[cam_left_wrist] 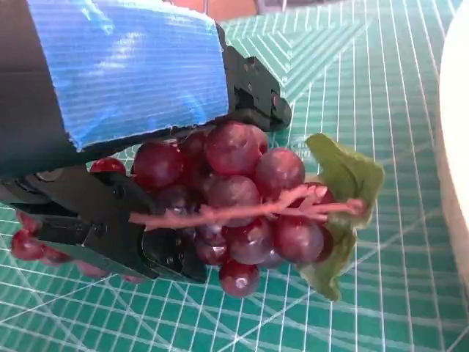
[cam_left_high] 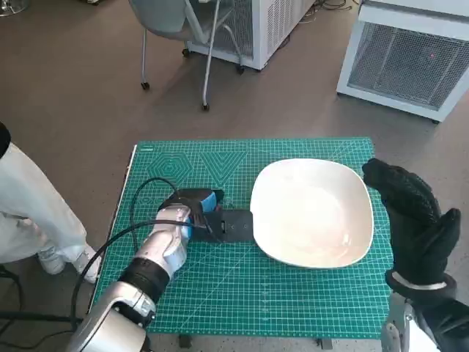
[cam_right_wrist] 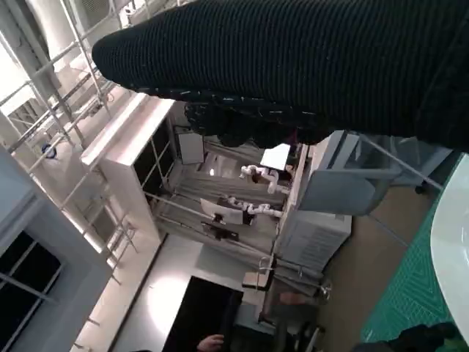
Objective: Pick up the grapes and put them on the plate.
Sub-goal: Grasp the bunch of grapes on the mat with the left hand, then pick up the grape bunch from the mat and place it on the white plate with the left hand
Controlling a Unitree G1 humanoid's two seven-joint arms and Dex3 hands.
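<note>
A bunch of dark red grapes (cam_left_wrist: 242, 191) with a pink stem and a green leaf (cam_left_wrist: 344, 176) sits in the grip of my left hand (cam_left_wrist: 132, 73), whose black fingers (cam_left_wrist: 110, 227) curl beneath it. In the head view my left hand (cam_left_high: 198, 209) is low over the green mat, just left of the white plate (cam_left_high: 311, 213), and it hides the grapes. The plate has nothing on it. My gloved right hand (cam_left_high: 410, 213) hovers at the plate's right edge, fingers extended, holding nothing.
The green cutting mat (cam_left_high: 220, 293) covers the table. A black cable (cam_left_high: 139, 198) loops over the mat behind my left wrist. A person's pale trouser leg (cam_left_high: 29, 205) is at the left, with a chair (cam_left_high: 176, 29) and white cabinets (cam_left_high: 410, 59) beyond the table.
</note>
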